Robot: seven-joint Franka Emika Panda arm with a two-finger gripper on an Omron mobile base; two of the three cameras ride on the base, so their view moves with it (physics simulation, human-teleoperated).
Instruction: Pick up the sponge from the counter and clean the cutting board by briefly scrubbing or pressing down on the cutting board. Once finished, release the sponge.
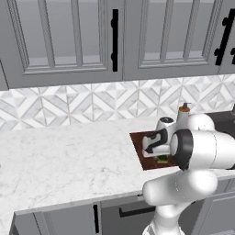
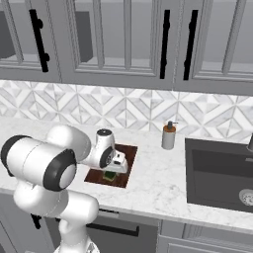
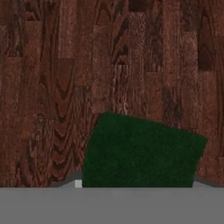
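Gripper (image 2: pixel 111 173) clamped on sponge (image 3: pixel 142 151), directly above cutting board (image 3: pixel 65 78), green face pointing back toward the hand; sponge pressed down or just over the wood, long axis across the jaws.

White marble-patterned tabletop (image 1: pixel 59 160) with grey veining, running along the tiled backsplash; dark reddish-brown cutting board (image 2: pixel 126 150) lying flat on it, near the front edge; soap dispenser (image 2: pixel 169 135) standing upright further back, between board and dark sink basin (image 2: pixel 217 170); basin set into the tabletop at right.
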